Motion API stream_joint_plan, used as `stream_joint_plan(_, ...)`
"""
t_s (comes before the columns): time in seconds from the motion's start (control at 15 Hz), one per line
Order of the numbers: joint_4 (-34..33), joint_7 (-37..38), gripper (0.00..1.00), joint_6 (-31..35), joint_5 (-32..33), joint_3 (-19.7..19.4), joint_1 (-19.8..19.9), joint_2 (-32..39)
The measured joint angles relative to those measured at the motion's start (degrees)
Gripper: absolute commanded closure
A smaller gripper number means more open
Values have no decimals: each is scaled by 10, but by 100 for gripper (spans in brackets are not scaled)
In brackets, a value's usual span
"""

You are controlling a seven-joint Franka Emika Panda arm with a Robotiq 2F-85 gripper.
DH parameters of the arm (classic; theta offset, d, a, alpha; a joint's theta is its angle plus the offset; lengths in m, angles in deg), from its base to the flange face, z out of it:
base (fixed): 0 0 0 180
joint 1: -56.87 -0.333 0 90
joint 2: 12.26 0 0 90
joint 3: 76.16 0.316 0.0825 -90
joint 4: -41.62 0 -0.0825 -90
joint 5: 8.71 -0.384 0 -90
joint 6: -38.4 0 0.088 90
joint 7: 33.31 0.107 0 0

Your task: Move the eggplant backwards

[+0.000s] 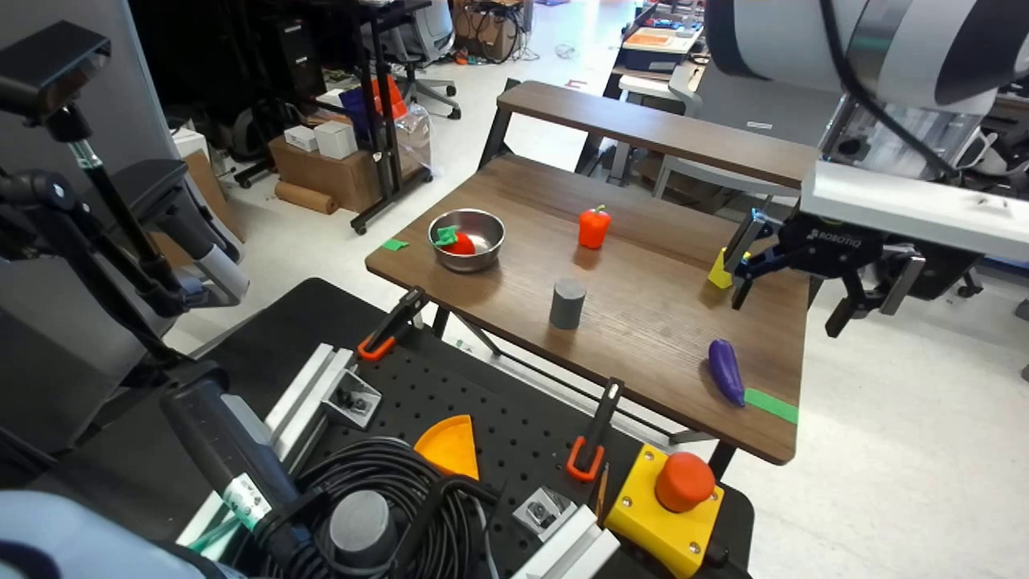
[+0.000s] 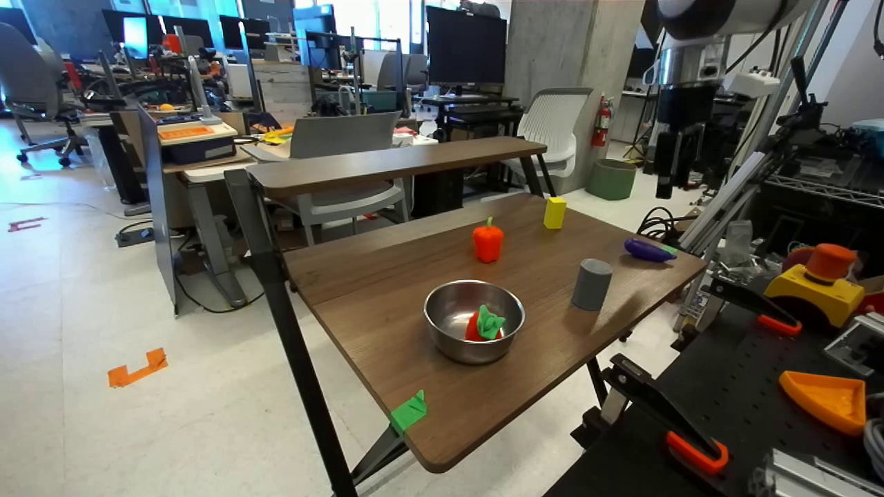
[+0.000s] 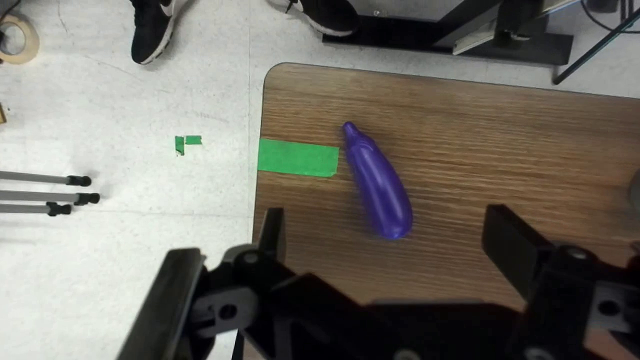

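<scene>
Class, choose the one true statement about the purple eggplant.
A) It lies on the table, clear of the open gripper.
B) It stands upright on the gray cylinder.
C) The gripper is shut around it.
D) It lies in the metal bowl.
A, since in the wrist view the eggplant lies on the table, and in an exterior view the open gripper hangs apart from it.

Gray concrete pillar (image 2: 549, 52), with a red fire extinguisher (image 2: 603, 123) and green bin (image 2: 611, 179) beside it, white chair (image 2: 552, 128) in front, bright windows (image 2: 407, 27) to its left.
</scene>
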Motion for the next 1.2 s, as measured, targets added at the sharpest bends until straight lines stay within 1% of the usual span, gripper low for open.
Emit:
stream_joint_plan(0.27,-66,21,0,-6,28,22,16,90)
stream_joint_plan(0.53,-111,26,0,-30,46,43,18,139)
stream_joint_plan(0.6,-121,28,25,-40,50,46,18,148)
stream_joint_plan(0.67,-130,29,26,-49,52,49,18,156)
stream_joint_plan(0.8,-147,31,42,-68,58,52,18,169)
stream_joint_plan(0.87,-154,31,51,-75,59,52,18,174)
stream_joint_plan(1.2,-181,32,88,-113,60,58,18,195)
